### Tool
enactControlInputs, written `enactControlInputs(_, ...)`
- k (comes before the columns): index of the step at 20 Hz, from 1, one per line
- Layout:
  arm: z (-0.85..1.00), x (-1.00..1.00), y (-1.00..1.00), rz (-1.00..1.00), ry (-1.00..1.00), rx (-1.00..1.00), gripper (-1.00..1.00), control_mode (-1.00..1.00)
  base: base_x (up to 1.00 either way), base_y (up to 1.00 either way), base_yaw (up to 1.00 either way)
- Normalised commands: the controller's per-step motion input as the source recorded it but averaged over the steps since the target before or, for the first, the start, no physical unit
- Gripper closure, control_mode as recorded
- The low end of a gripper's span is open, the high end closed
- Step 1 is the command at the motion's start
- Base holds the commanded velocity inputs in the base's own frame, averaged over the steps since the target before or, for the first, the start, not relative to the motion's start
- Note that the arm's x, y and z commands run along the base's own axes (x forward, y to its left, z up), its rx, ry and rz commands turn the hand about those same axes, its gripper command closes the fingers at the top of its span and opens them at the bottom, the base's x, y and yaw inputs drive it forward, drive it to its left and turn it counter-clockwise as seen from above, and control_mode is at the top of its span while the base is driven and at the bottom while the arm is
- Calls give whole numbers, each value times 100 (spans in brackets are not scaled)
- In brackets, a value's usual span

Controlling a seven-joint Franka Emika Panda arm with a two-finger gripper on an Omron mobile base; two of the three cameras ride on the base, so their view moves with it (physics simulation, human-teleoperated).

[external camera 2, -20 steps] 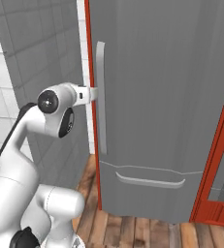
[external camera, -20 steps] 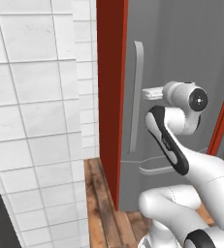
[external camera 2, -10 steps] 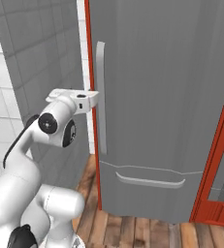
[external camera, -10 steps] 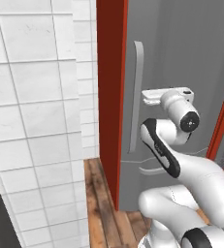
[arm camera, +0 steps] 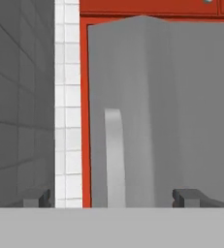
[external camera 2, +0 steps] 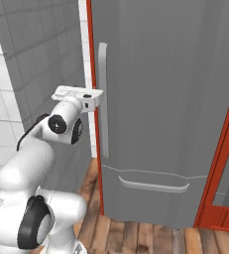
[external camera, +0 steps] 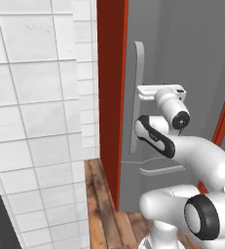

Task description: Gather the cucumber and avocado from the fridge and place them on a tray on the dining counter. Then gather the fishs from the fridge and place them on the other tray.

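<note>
Fridge fills center-right of right base view, door closed. Gripper fully open, holding nothing, fingers straddling the vertical door handle at lower center of hand view.

fridge door centre-right | handle on its left edge | tiled wall frame left | drawer handle below

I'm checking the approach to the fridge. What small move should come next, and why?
Probably ease the open gripper forward until the fridge door's vertical handle sits between its fingertips, then close. The fridge door is shut, and the handle lines up between the spread tips.
</note>
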Motion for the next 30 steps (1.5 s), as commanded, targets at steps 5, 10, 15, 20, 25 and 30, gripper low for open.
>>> enactControlInputs(5, 0, 34, -17, 8, -21, 4, -100, -100, 0, 0, 0)
enactControlInputs(10, 0, 36, -24, 8, -8, 0, -100, -100, 0, 0, 0)
enactControlInputs(15, 0, 32, -7, 3, 0, 0, -100, -100, 0, 0, 0)
enactControlInputs(20, -1, 22, 0, 0, -4, 0, -100, -100, 0, 0, 0)
enactControlInputs(25, -4, 32, 2, 0, -9, 0, -100, -100, 0, 0, 0)
enactControlInputs(30, -20, 33, 23, 0, -6, -1, -100, -100, 0, 0, 0)
